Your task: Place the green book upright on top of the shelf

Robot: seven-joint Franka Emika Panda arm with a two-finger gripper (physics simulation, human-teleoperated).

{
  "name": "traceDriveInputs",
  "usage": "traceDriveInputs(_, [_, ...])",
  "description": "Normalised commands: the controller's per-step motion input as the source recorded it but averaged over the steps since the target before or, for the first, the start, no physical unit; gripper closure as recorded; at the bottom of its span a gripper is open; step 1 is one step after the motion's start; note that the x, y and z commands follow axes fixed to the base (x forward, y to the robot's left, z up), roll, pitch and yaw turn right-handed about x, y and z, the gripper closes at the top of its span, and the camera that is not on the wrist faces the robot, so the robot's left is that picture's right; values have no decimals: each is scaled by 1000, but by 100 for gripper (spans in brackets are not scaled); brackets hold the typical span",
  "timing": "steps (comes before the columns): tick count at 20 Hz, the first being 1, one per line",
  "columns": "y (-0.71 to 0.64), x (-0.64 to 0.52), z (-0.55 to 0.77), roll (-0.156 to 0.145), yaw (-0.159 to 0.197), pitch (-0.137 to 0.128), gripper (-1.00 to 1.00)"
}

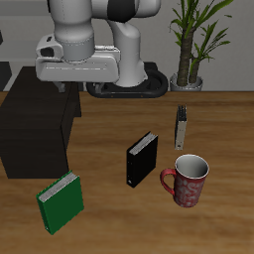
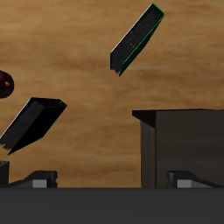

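The green book (image 1: 62, 201) stands upright on the table near the front edge, in front of the shelf (image 1: 35, 124), a large dark cabinet with a flat top. My gripper (image 1: 64, 87) hangs high above the shelf's inner edge, far from the book, open and empty. In the wrist view the green book (image 2: 138, 37) shows as a dark slab with a green rim. There the shelf (image 2: 184, 144) lies under one finger, and my gripper (image 2: 112, 179) has its fingertips (image 2: 35, 178) wide apart.
A black book (image 1: 142, 159) stands upright mid-table, also in the wrist view (image 2: 31, 122). A red patterned mug (image 1: 187, 181) stands beside it. A thin grey-brown book (image 1: 182, 127) stands farther back. A potted plant (image 1: 189, 40) is at the table's back.
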Motion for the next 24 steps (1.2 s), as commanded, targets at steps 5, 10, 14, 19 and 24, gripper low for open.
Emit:
traceDriveInputs(5, [-423,300,56,-2,36,-27,-100])
traceDriveInputs(10, [-348,235,19,-18,-43,14,-100])
traceDriveInputs(14, [-430,259,34,-35,-14,-15,-100])
traceDriveInputs(19, [-435,269,-15,-13,-15,10,-100])
traceDriveInputs(24, [-236,151,36,-38,-49,-31,-100])
